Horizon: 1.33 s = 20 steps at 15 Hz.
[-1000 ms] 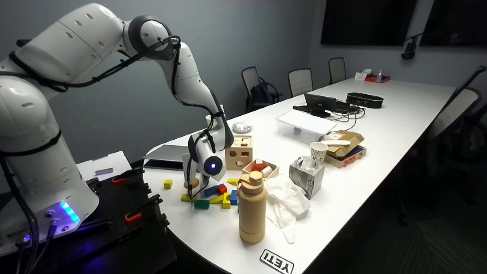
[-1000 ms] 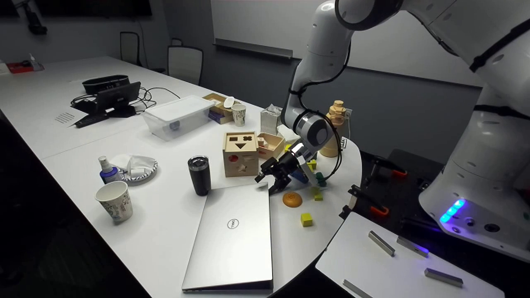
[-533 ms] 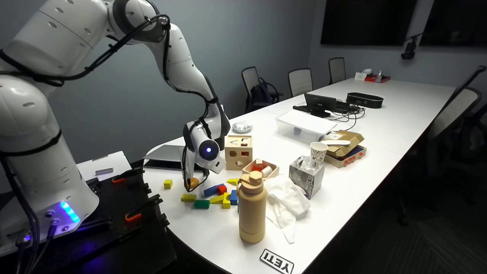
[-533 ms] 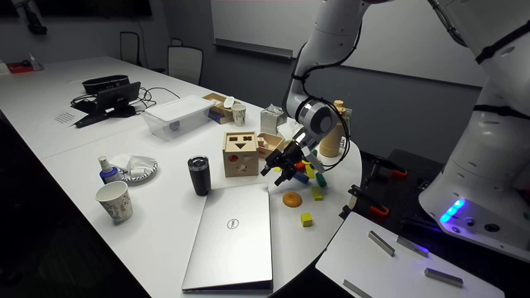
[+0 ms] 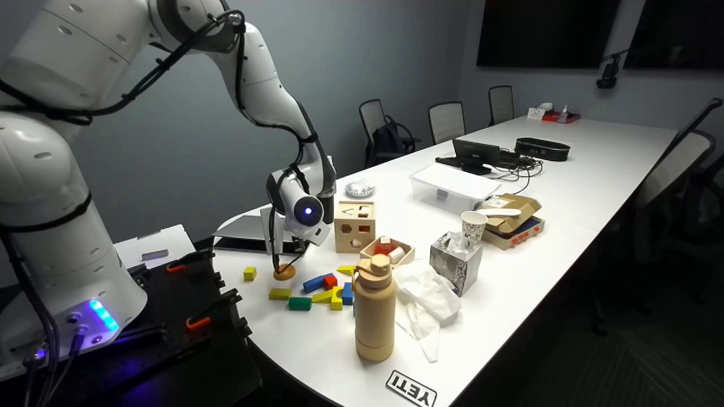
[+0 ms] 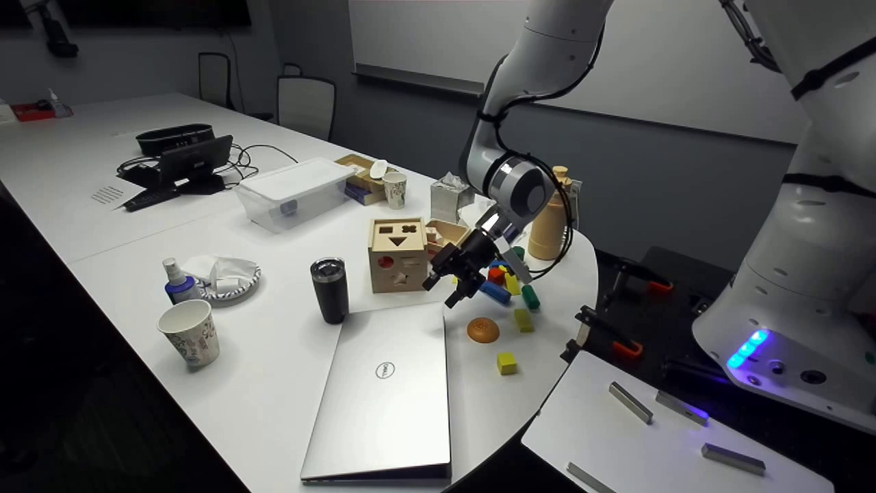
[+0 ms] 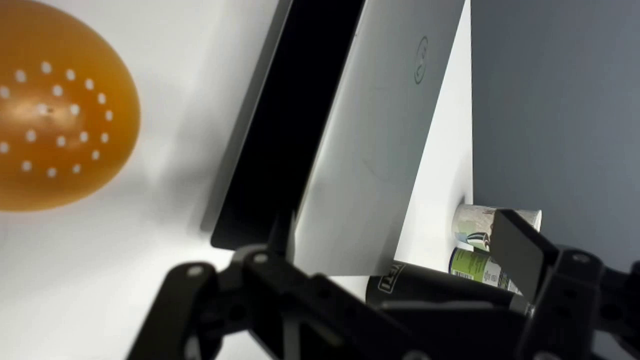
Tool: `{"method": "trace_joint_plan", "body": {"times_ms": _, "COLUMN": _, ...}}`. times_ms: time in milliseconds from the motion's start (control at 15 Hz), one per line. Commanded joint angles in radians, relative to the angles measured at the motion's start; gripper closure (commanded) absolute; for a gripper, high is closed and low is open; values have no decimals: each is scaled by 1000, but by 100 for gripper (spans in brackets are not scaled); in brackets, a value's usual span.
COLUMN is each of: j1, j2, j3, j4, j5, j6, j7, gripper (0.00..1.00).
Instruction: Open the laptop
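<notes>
The laptop (image 6: 380,394) lies on the white table with its silver Dell lid raised a little from the base. In an exterior view (image 5: 251,229) and in the wrist view (image 7: 385,115), a dark gap shows between lid and base. My gripper (image 6: 441,293) is open and empty, just above and beside the laptop's corner near the wooden shape box. In the wrist view, one finger (image 7: 282,237) overlaps the dark gap at the lid's edge and the other finger (image 7: 517,245) stands on the lid's outer side. I cannot tell whether either touches. The screen is hidden.
A wooden shape box (image 6: 398,263) and a black tumbler (image 6: 330,291) stand near the laptop's far end. An orange half-round toy (image 6: 483,330), a yellow cube (image 6: 506,363) and several coloured blocks (image 6: 494,292) lie on the robot's side. A paper cup (image 6: 190,332) stands beyond the laptop.
My gripper was lower, at the laptop's corner, one second ago. It has risen and drawn back, then shifted slightly toward the laptop again. The laptop looks unchanged.
</notes>
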Motion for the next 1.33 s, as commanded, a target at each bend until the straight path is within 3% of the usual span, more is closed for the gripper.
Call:
{"method": "trace_joint_plan", "body": {"times_ms": 0, "j1": 4, "j2": -21, "j3": 15, "j4": -16, "j5": -26, "j6": 27, "j7": 52, "gripper": 0}}
{"method": "trace_joint_plan", "body": {"times_ms": 467, "j1": 2, "j2": 22, "j3": 22, "j4": 10, "j5": -63, "j6": 24, "j7": 125, "gripper": 0}}
{"method": "trace_joint_plan", "body": {"times_ms": 1267, "j1": 0, "j2": 58, "j3": 63, "j4": 78, "j5": -57, "j6": -8, "j7": 82, "gripper": 0}}
